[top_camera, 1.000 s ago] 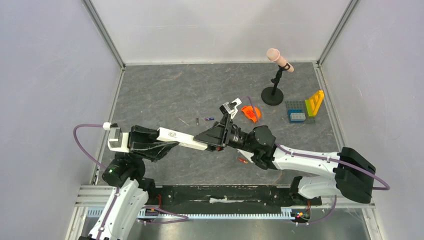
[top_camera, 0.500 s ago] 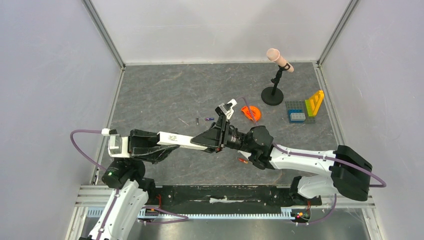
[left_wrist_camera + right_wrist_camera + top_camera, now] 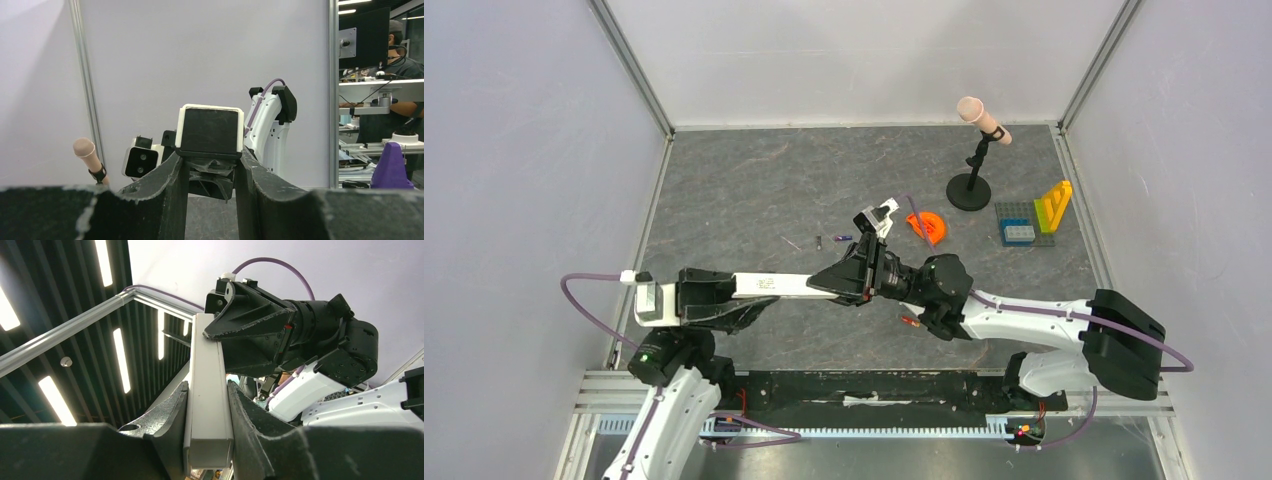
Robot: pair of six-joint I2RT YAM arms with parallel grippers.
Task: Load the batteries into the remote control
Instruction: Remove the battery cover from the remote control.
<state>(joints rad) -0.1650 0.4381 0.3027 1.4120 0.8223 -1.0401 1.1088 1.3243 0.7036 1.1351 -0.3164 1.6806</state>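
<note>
The remote control (image 3: pixel 876 220), a slim white bar, is held up off the table between both arms. My left gripper (image 3: pixel 210 160) is shut on one end of it, whose dark face (image 3: pixel 210 131) fills the gap above the fingers. My right gripper (image 3: pixel 207 385) is shut on the white bar (image 3: pixel 207 355), both fingers pressed flat against its sides. In the top view the left gripper (image 3: pixel 862 270) and the right gripper (image 3: pixel 886 272) meet at mid-table. Batteries lie on the table: a dark one (image 3: pixel 819 241), a purple-blue one (image 3: pixel 844 238) and an orange-red one (image 3: pixel 910 321).
An orange piece (image 3: pixel 926 225) lies just right of the remote. A microphone on a round black stand (image 3: pixel 969 192) is at the back right, beside a grey plate with coloured bricks (image 3: pixel 1029 225). Metal frame rails border the mat.
The right gripper's jaws have closed onto the remote. The left arm has stayed at the same height and the joined grippers shifted slightly left.
</note>
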